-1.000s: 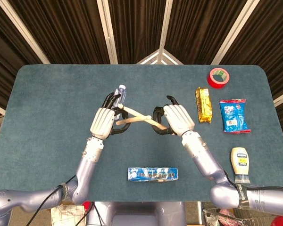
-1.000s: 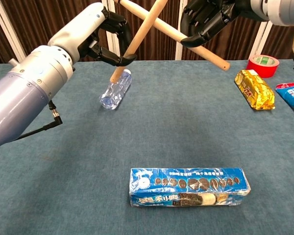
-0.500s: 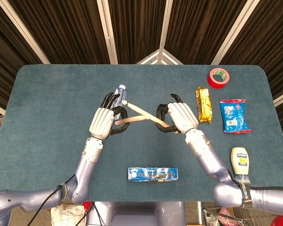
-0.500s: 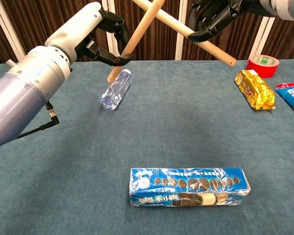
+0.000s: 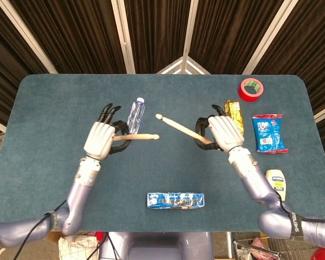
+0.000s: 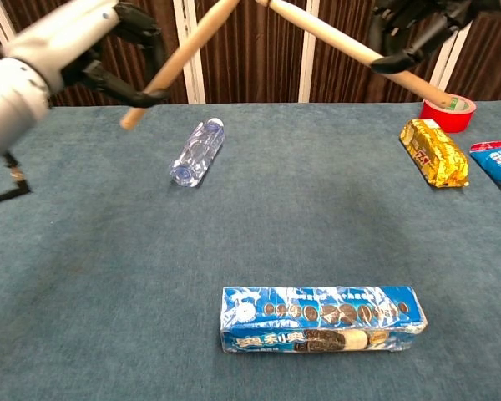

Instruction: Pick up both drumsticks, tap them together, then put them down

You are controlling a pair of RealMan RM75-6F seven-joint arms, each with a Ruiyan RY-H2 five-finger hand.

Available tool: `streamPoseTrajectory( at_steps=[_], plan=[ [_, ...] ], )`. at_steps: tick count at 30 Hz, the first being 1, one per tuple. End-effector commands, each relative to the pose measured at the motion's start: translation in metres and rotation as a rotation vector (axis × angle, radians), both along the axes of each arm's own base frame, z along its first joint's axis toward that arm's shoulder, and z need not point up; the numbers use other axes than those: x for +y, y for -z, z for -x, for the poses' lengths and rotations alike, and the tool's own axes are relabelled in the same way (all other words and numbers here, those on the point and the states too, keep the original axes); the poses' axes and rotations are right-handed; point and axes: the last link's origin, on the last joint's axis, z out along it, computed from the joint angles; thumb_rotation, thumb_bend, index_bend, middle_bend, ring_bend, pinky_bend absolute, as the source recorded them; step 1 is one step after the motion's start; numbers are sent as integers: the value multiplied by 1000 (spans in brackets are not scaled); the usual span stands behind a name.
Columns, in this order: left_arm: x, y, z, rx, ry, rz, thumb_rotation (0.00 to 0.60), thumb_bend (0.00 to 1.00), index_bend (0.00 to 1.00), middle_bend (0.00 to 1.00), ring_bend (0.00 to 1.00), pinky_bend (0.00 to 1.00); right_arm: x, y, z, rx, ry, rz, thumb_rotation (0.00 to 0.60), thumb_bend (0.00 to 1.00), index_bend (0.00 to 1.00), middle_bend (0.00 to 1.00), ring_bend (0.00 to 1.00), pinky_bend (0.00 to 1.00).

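Now both hands grip | left hand [image 5: 99, 140] holds left drumstick [image 5: 136, 137], tip inward | right hand [image 5: 223, 133] holds right drumstick [image 5: 180, 128], tip toward far-left | tips apart above tabletop [image 5: 54, 108] middle

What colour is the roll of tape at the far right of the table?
Red, with a green inner core; the roll of tape shows best in the head view.

Dark brown pleated curtains [image 5: 157, 30] across whole back wall, split by white slanted frame bars [image 5: 121, 32]. Teal carpet-like table [image 5: 54, 103] w/ rounded corners filling most of head view. Light even, no hard shadows. Bit of floor clutter at bottom edge, too small to tell.
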Motion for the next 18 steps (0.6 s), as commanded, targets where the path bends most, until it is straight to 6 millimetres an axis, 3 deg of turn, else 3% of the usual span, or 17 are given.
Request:
streamPoseTrajectory(
  at_steps=[1,5,9,18],
  plan=[
    [-14,-25,36,147,-65,12,600,454,653,612,120,0,6,-8,37,105,-16,36,600,445,766,628,419,36],
    [-24,-49,70,240,-138,22,600,454,653,612,121,0,16,-7,71,205,-72,57,600,445,766,628,420,36],
    [-33,-55,102,312,-217,68,600,454,654,612,120,0,28,4,98,254,-92,21,600,445,766,628,420,36],
    [-29,-35,153,452,-315,159,600,454,655,611,120,0,35,34,137,356,-132,-13,600,448,766,628,420,36]
  ],
)
